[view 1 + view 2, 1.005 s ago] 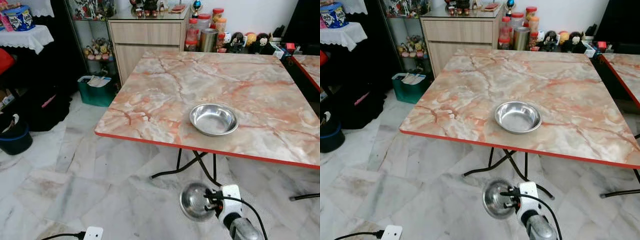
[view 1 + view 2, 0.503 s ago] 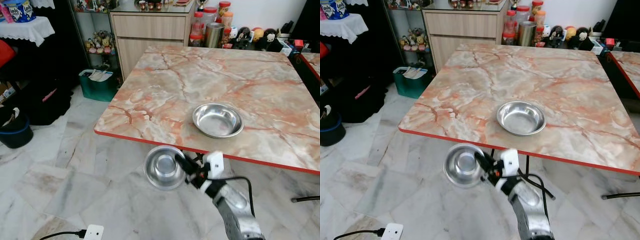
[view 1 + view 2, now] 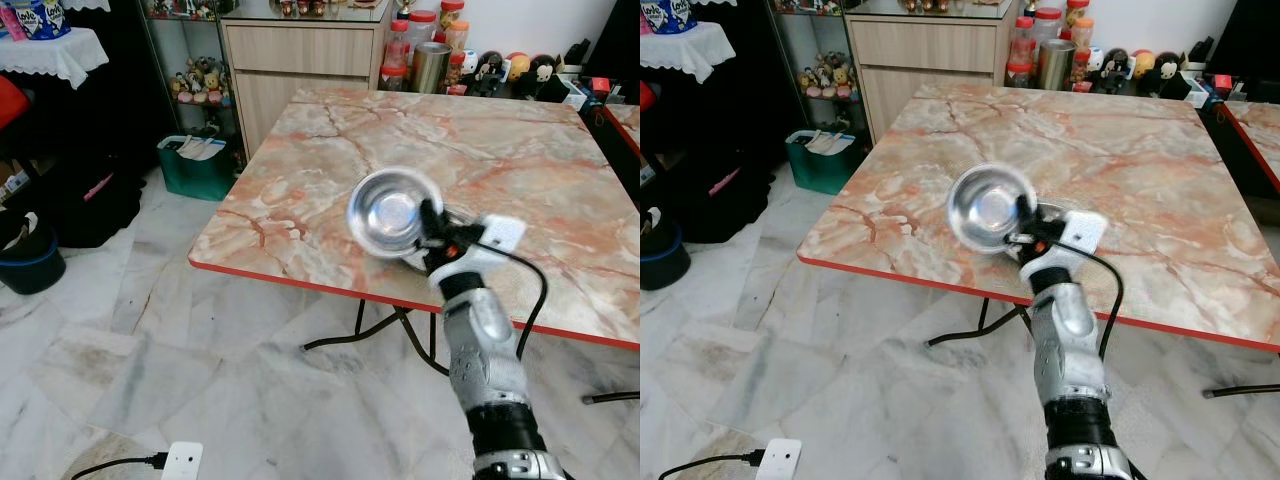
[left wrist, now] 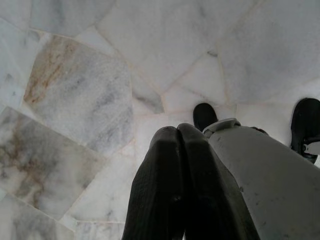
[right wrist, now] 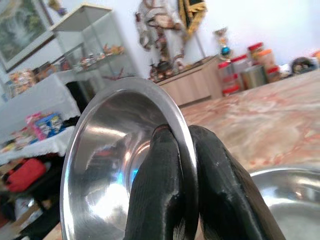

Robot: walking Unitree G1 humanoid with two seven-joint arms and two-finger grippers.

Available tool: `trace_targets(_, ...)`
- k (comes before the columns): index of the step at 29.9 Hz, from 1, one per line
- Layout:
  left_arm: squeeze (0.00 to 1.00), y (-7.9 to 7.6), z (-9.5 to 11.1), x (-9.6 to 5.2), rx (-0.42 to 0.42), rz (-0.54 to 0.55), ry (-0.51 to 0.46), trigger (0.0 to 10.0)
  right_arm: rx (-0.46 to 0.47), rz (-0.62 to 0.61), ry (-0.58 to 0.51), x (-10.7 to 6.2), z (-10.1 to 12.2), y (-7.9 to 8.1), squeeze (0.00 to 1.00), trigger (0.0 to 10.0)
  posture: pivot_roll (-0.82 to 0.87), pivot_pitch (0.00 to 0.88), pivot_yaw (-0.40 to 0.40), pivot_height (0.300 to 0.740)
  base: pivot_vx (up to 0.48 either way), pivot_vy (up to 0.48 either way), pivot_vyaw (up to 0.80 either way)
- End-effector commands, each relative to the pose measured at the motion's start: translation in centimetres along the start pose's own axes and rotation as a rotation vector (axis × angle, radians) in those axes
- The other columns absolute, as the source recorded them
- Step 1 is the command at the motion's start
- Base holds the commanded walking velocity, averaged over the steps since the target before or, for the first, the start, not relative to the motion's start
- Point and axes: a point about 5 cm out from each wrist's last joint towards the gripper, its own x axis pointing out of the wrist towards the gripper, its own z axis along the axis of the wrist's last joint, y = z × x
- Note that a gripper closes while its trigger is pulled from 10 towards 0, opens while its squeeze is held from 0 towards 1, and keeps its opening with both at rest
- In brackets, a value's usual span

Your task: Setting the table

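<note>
My right gripper [image 3: 432, 228] is shut on the rim of a small steel bowl [image 3: 393, 213], which it holds tilted on edge above the marble-patterned table [image 3: 320, 190], its hollow towards my head. The right wrist view shows the black fingers [image 5: 155, 190] pinching that rim, one inside and one outside. A second steel bowl [image 5: 285, 192] sits on the table just behind the held one, mostly hidden by my right wrist. My left gripper [image 4: 177, 132] hangs shut with nothing in it over the marble floor, beside my leg.
The table's red front edge [image 3: 300, 282] lies below the held bowl. Jars and toys [image 3: 430, 60] crowd the back edge beside a wooden cabinet [image 3: 295, 70]. A green bin [image 3: 197, 165], a dark bucket [image 3: 30, 262] and a floor socket [image 3: 182, 460] lie left. Another table [image 3: 625, 120] stands right.
My right arm has swung the bowl up from below the table's front edge to above the tabletop, right in front of the second bowl. The head view shifted slightly.
</note>
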Motion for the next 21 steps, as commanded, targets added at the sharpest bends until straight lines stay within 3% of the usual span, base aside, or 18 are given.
trace_targets(1, 0.00, 0.2, 0.0, 0.0, -0.015, 0.015, -0.003, 10.0, 0.008, -0.030, -0.013, 0.5, 0.3, 0.3, 0.00, 10.0, -0.10, 0.000, 0.010, 0.740, 0.000, 0.000, 0.00)
trace_targets(9, 0.00, 0.2, 0.0, 0.0, -0.007, 0.010, -0.012, 10.0, -0.070, -0.133, 0.028, 0.2, -0.7, -1.0, 0.00, 10.0, -0.10, 0.000, 0.010, 0.740, 0.000, 0.000, 0.00)
trace_targets(21, 0.00, 0.3, 0.6, 0.1, -0.010, 0.012, -0.024, 10.0, -0.073, -0.134, 0.020, 0.6, -0.6, -0.8, 0.00, 10.0, -0.10, 0.000, 0.012, 0.740, 0.000, 0.000, -0.13)
